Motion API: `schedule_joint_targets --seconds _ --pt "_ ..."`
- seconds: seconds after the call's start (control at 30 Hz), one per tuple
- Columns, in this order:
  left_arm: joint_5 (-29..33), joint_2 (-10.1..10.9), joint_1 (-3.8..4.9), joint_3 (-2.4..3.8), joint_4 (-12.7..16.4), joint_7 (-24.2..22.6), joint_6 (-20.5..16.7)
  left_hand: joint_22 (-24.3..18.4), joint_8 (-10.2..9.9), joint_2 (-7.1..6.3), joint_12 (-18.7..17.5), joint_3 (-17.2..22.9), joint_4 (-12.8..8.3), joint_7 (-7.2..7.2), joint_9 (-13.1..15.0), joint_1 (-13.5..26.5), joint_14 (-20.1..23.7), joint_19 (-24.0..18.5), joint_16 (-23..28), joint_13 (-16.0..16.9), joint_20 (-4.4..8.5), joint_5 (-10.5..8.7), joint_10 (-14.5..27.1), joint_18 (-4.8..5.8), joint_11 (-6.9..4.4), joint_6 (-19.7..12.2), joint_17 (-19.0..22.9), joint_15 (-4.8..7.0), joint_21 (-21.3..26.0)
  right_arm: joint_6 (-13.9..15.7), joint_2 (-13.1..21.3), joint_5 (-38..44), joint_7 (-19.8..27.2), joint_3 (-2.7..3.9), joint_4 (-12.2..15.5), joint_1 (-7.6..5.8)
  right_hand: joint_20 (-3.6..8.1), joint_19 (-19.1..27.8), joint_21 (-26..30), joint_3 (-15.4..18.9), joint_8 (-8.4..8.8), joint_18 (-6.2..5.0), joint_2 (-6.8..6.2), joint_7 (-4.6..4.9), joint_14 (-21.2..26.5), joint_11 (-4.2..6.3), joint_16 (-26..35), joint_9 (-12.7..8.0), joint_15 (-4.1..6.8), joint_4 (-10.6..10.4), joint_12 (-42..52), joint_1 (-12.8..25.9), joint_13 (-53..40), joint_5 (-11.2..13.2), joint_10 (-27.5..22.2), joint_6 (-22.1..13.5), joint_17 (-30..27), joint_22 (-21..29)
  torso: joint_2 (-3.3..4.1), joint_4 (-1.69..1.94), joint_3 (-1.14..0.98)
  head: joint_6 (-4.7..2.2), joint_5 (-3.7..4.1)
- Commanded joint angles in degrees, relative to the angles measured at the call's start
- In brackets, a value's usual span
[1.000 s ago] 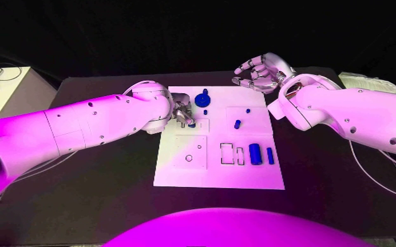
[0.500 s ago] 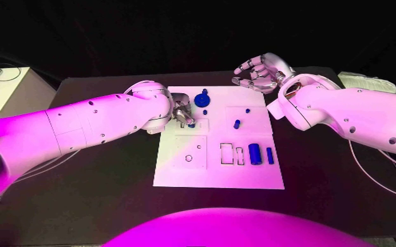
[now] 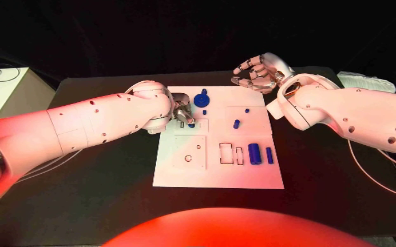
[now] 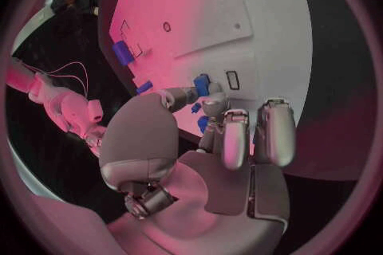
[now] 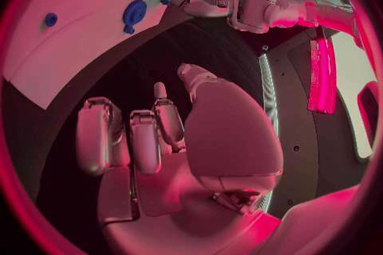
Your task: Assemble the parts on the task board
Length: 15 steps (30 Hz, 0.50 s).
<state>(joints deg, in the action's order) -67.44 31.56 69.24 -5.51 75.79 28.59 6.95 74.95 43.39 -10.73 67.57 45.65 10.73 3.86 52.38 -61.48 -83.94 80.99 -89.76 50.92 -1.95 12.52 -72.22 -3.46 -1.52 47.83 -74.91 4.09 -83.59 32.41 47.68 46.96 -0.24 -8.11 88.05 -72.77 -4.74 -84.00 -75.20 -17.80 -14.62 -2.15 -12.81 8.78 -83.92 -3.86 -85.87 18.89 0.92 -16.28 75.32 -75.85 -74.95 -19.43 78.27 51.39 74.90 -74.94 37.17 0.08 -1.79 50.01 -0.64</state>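
Both hands differ: left hand [image 3: 183,114] pinches a small blue part [image 4: 202,84] over the task board [image 3: 190,175]; right hand [image 3: 261,72] hangs empty, fingers loosely spread.

- The black bench [image 3: 99,184] carries the white task board [image 3: 218,175], which lies flat at its middle.
- A pale object [image 3: 363,80] lies at the bench's far right edge.

The task board [image 3: 248,175] is showing white against the black table [image 3: 99,190], with thin dark outlines marking its recesses. The parts on it are showing deep blue: a round disc [image 3: 203,99] near the board's far edge, a small peg [image 3: 237,124] at its middle, a stout cylinder [image 3: 255,154] and a slim bar [image 3: 270,155] toward its near right side. The left hand [image 3: 183,113] and right hand [image 3: 261,72] are gleaming silver on white arms.
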Motion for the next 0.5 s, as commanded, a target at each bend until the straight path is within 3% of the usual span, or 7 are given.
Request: schedule_joint_targets --seconds 0.03,0.5 --pt "1.0 -0.3 -0.11 -0.05 0.1 -0.1 0.4 1.7 0.1 0.51 0.4 7.2 -7.7 -1.42 3.4 0.3 -6.1 0.3 -0.2 0.1 -0.07 -0.29 -0.4 0.34 0.0 1.9 -15.1 0.45 -0.2 -0.7 0.0 0.6 0.4 0.01 0.0 0.03 -0.46 -1.1 0.2 -0.1 -0.1 -0.88 0.03 -0.1 -3.9 0.04 0.2 0.1 -0.35 -0.1 -0.1 0.4 -3.1 -0.1 -0.3 -0.4 6.8 -7.5 0.0 0.03 0.03 -0.01 0.01" --pt "1.2 -0.7 -0.1 -0.05 -0.1 0.0 0.3 1.8 -0.4 0.27 0.7 4.9 -6.9 -1.75 3.6 1.4 -6.1 0.4 -0.2 0.6 0.15 -0.52 -0.8 0.37 -0.25 2.4 -15.1 0.67 -0.2 -0.7 0.0 0.6 0.4 0.01 0.1 0.03 -0.46 -1.1 0.2 -0.1 -0.1 -0.88 0.03 -0.1 -3.9 0.04 0.2 0.1 -0.35 -0.1 -0.1 0.4 -3.1 -0.1 -0.3 -0.4 6.8 -7.5 -0.03 0.02 0.01 -0.01 0.14"
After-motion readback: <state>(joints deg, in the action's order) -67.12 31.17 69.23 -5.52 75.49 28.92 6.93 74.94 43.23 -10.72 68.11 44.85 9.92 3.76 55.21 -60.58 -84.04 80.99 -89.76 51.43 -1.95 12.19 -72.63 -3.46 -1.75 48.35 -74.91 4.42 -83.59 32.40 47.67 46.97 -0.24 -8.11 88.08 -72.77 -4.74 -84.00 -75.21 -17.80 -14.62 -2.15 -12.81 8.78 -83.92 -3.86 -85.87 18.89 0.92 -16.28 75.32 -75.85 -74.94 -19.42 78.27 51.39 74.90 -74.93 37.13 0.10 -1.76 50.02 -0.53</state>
